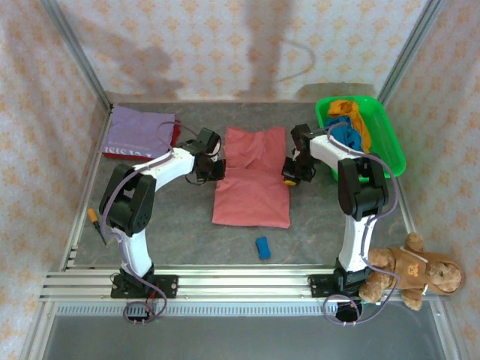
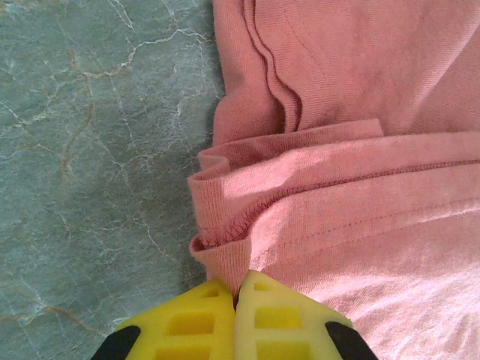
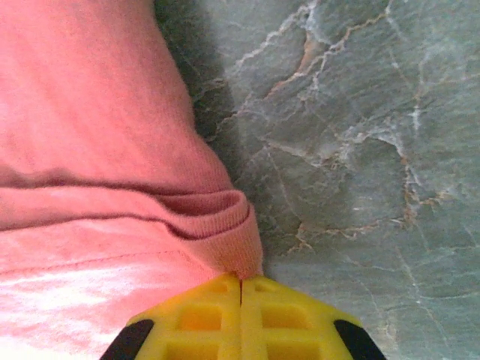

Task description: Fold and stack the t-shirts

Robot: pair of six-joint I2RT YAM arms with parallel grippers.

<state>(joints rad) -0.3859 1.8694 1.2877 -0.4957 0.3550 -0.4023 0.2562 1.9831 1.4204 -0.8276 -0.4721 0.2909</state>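
A salmon-pink t-shirt [image 1: 252,177] lies partly folded in the middle of the table. My left gripper [image 1: 218,169] is at its left edge, its yellow fingers [image 2: 199,322] shut on a fold of the pink cloth [image 2: 225,259]. My right gripper [image 1: 288,178] is at the shirt's right edge, shut on a pinch of the pink hem [image 3: 236,251]. A folded lilac t-shirt [image 1: 137,130] lies on a dark red one [image 1: 174,135] at the back left. Blue [image 1: 346,135] and orange [image 1: 349,112] t-shirts sit crumpled in the green bin [image 1: 391,150].
A small blue block [image 1: 262,247] lies near the front of the marbled grey table [image 1: 315,225]. A brown teddy bear [image 1: 409,270] sits at the front right by the rail. An orange-handled tool [image 1: 94,217] lies at the left edge. Patterned walls enclose the table.
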